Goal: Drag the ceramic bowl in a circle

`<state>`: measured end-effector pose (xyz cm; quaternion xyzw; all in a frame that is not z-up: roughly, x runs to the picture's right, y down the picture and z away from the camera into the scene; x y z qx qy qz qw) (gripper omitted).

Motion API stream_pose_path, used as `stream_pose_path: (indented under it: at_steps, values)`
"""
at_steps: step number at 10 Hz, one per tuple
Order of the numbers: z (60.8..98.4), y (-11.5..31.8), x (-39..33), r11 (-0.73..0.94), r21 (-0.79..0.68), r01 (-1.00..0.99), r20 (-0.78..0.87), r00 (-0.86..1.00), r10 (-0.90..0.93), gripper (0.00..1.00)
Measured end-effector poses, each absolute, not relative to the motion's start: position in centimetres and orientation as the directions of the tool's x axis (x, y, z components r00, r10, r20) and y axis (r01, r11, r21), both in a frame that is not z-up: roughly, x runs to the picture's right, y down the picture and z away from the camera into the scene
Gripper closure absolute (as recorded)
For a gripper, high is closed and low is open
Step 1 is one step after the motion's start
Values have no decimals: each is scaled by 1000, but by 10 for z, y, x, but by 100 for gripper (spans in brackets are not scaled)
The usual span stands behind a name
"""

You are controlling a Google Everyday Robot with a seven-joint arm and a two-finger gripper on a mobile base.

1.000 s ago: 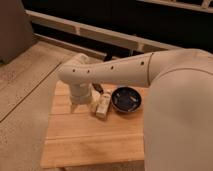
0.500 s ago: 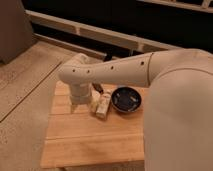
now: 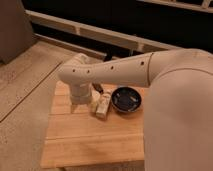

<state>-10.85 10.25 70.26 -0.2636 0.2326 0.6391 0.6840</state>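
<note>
My white arm [image 3: 125,70] comes in from the right over the wooden desk [image 3: 90,140], wrist bent down near the far-left edge. Ceramic bowl [image 3: 126,98] sits toward the desk's far side, right of centre. Pincer [image 3: 101,105] is raised, well left of the bowl, spread wide w/ nothing held; it's not touching the rim.

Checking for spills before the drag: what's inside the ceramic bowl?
The ceramic bowl shows only pale glints in its dark inside, no contents. The gripper is well left of its rim, outside it, over the wooden table. The table under the bowl is bare.
</note>
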Motion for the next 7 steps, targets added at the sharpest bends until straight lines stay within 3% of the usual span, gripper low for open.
stream_pose_path:
  at_steps: [4, 7]
  values:
    - [712, 99, -98, 43, -40, -998, -655, 59, 753, 35]
    - [731, 66, -73, 61, -21, -998, -582, 61, 811, 35]
